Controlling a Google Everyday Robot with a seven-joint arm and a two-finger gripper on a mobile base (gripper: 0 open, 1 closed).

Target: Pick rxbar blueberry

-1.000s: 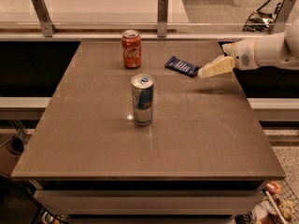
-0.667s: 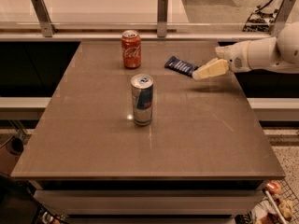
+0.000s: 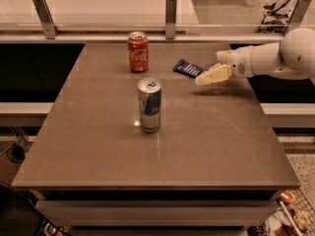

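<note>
— Gripper [image 3: 203,79]: where is it sitting?
— You are hovering it near the table's [image 3: 98,146] right edge, just beside the rxbar blueberry [image 3: 188,68], which is lying toward the far edge. It is open.

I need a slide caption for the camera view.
The end effector is just beside the rxbar blueberry lying on the table; a red can and a blue-silver can stand nearby.
</note>
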